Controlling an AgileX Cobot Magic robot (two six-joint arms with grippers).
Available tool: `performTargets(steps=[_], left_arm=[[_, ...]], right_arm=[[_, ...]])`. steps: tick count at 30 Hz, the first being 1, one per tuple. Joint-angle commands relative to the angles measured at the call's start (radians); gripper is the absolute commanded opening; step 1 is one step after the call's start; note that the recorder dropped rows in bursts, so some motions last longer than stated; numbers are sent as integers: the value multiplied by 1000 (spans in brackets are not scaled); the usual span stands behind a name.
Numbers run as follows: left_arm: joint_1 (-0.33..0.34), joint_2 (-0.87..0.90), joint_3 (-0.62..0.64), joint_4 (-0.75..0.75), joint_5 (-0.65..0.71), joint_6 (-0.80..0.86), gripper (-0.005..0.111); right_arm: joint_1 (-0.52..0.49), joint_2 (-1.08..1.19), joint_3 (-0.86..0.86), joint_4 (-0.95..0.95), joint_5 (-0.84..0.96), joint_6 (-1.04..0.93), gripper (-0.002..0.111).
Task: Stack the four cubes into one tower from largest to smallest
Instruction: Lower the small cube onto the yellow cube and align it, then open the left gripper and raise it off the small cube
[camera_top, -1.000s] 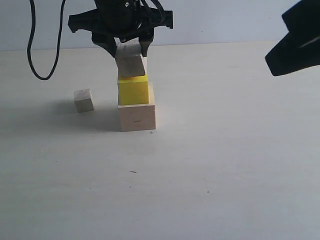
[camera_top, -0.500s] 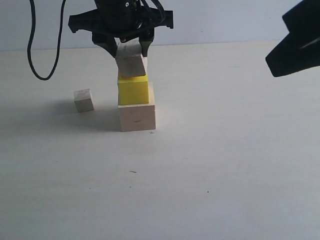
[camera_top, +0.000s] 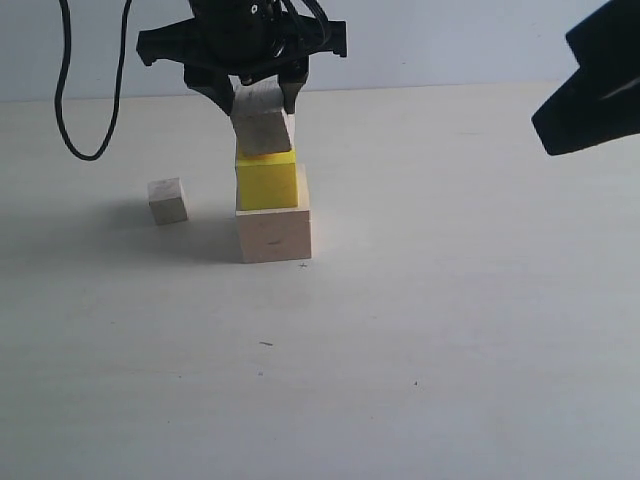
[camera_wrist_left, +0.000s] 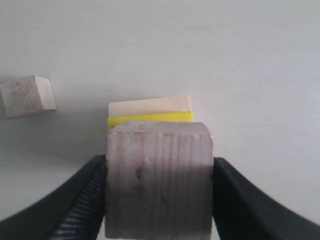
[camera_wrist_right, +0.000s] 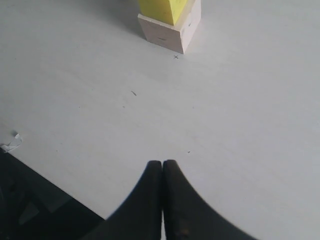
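Note:
A large pale wood cube (camera_top: 274, 233) stands on the table with a bright yellow cube (camera_top: 266, 181) on top of it. My left gripper (camera_top: 262, 100) is shut on a small pale wood cube (camera_top: 261, 128), tilted, its lower edge touching or just above the yellow cube. From the left wrist, that held cube (camera_wrist_left: 159, 180) fills the space between the jaws, with the yellow cube (camera_wrist_left: 150, 118) and large cube (camera_wrist_left: 150, 106) beyond. Another small pale wood cube (camera_top: 168, 200) lies on the table left of the stack. My right gripper (camera_wrist_right: 162, 164) is shut and empty, far from the stack (camera_wrist_right: 170, 25).
A black cable (camera_top: 70, 90) hangs in a loop at the back left. The right arm (camera_top: 590, 85) hovers at the upper right of the exterior view. A scrap of paper (camera_wrist_right: 11, 142) lies by the table edge near a dark base.

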Motion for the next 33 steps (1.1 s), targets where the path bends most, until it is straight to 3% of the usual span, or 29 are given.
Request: performTargets(steps=[1, 22, 28, 33], left_arm=[[-5, -5, -8, -4, -3, -11, 54], [-5, -5, -8, -7, -3, -9, 54], [-5, -5, -8, -7, -3, -5, 68], [-5, -5, -8, -7, -3, -5, 69]], right_arm=[[1, -4, 4, -8, -1, -4, 0], [1, -4, 4, -8, -1, -4, 0], [1, -4, 4, -8, -1, -4, 0], [1, -4, 4, -8, -1, -4, 0]])
